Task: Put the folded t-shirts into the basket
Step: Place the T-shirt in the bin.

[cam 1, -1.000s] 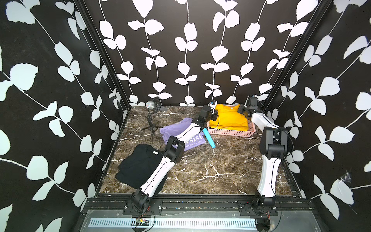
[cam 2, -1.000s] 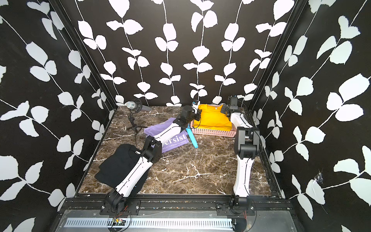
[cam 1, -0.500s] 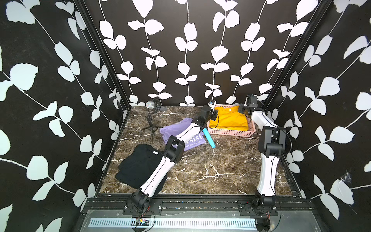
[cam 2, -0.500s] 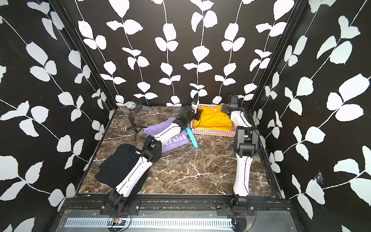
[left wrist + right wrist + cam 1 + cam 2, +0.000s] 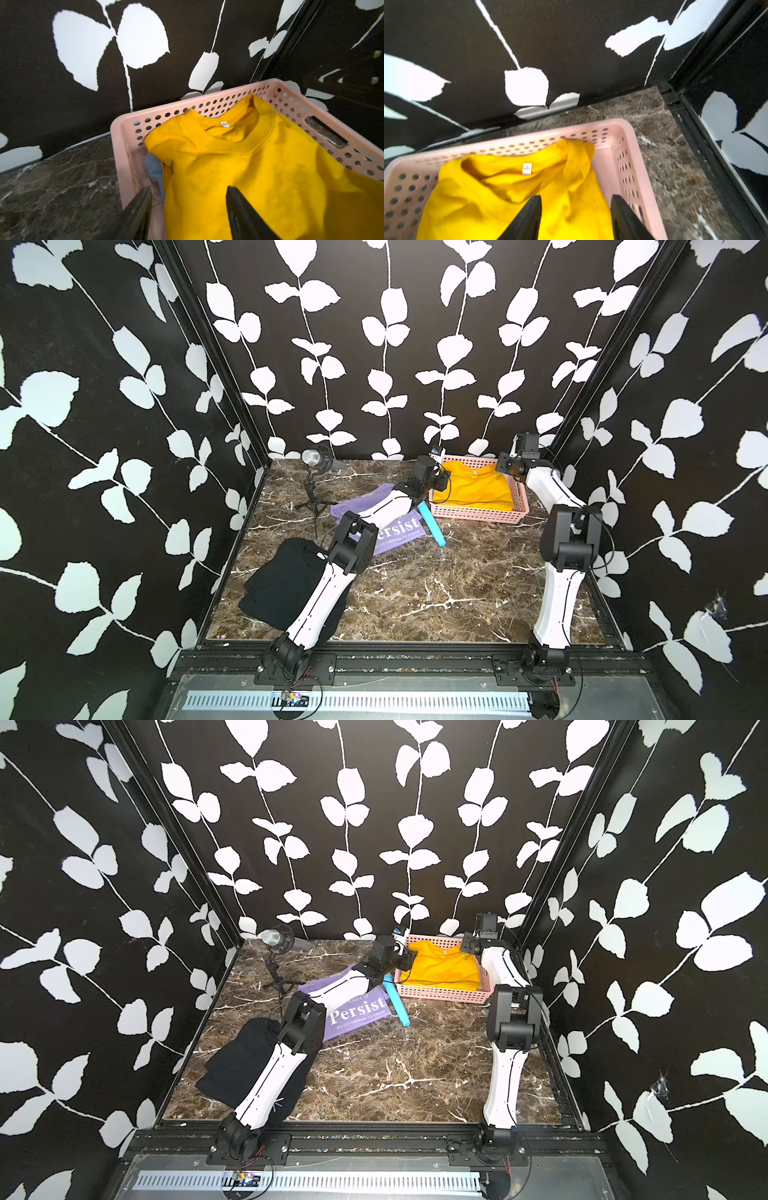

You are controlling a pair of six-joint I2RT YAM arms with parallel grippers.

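Uppermost in the pink basket (image 5: 124, 124) lies the mustard-yellow t-shirt (image 5: 249, 176). Left gripper (image 5: 188, 199) and right gripper (image 5: 575, 207) hover over it, jaws parted, gripping nothing.

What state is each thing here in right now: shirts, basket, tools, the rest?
Yellow shirt: in the basket, on top.
Blue shirt: in the basket beneath it, corner showing.
Lilac shirt: on the table, outside the basket.
Black shirt: on the table, outside the basket.
Basket: upright, holding two shirts.
Left tool: open, empty.
Right tool: open, empty.
Blue tube: lying on the table.
Microphone: standing upright.
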